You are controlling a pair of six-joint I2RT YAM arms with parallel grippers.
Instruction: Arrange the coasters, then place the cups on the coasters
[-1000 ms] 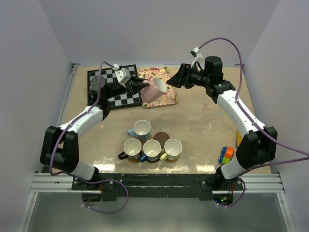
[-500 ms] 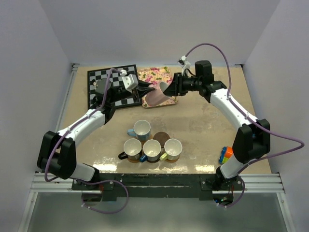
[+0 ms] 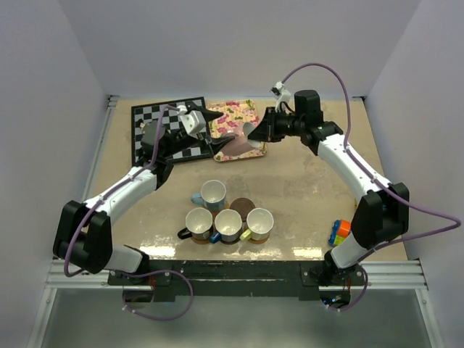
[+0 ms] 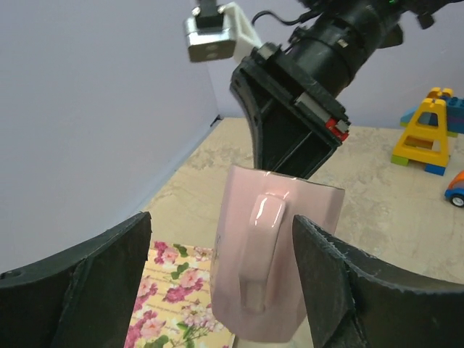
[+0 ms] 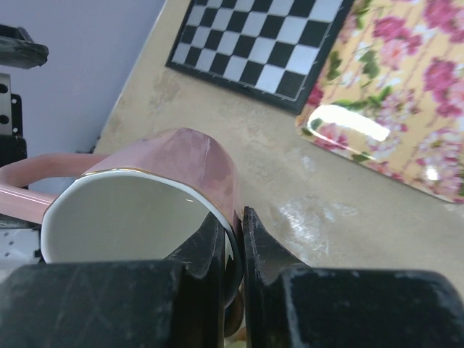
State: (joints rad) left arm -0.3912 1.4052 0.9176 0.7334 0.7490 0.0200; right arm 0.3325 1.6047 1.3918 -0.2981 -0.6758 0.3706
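Note:
The pink cup hangs tilted over the floral tray between both arms. My right gripper is shut on its rim, one finger inside the white interior and one outside. My left gripper is open, its fingers standing apart on either side of the cup's handle without touching it. Near the front, the light blue cup, black cup, dark blue cup and yellow-green cup stand grouped. A bare dark brown coaster lies among them; the other coasters are mostly hidden under the cups.
A chessboard lies at the back left, with the floral tray beside it. Coloured toy blocks sit at the right front near the right arm's base. Grey walls close in the table on three sides.
My right gripper came in from the right and shut on the pink cup's rim. My left gripper, which was holding the cup, has opened off its handle.

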